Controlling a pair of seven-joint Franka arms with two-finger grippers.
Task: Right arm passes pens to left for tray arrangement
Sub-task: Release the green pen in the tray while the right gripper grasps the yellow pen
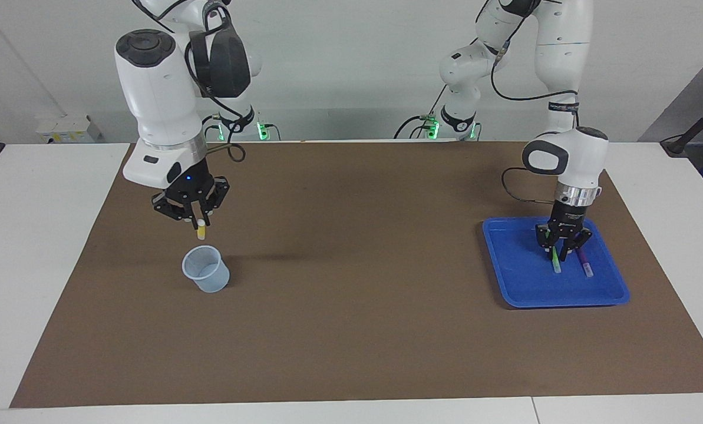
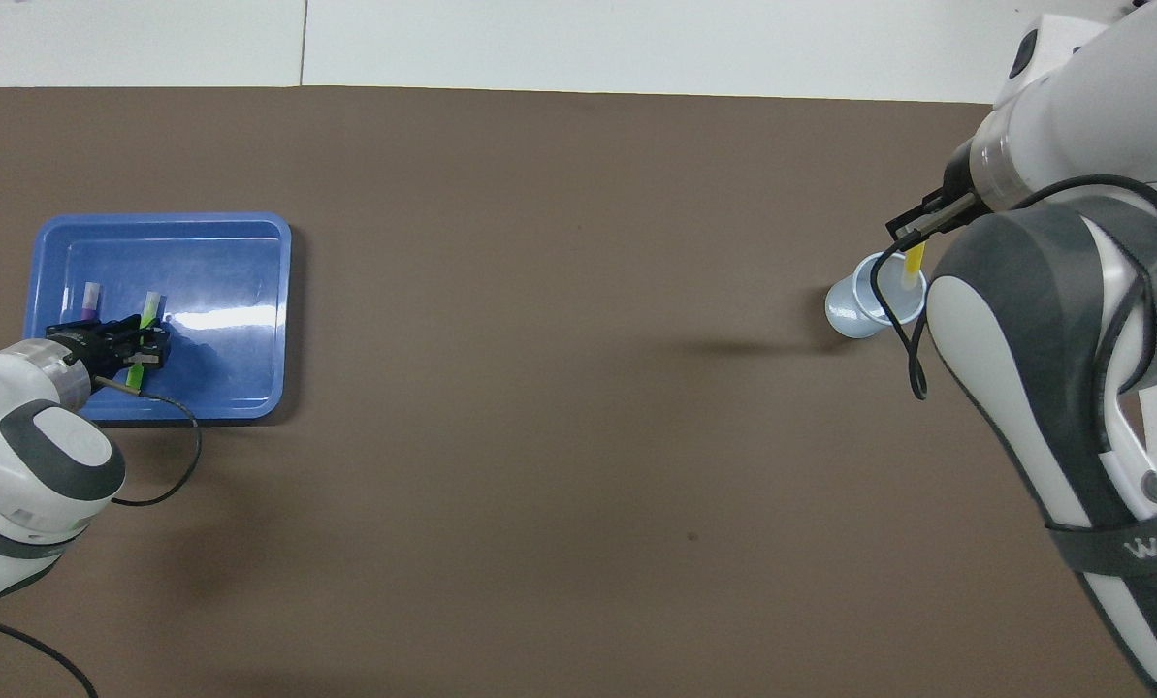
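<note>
While the right gripper (image 1: 198,222) is clamped on the yellow pen (image 1: 200,229), that pen is held upright in the air over the translucent cup (image 1: 206,277), clear of its rim. At the left arm's end of the table, the left gripper (image 1: 564,249) is poised low in the blue tray (image 1: 540,291), its fingers apart around the green pen (image 1: 556,264), which lies flat just beside the purple pen (image 1: 584,262).
</note>
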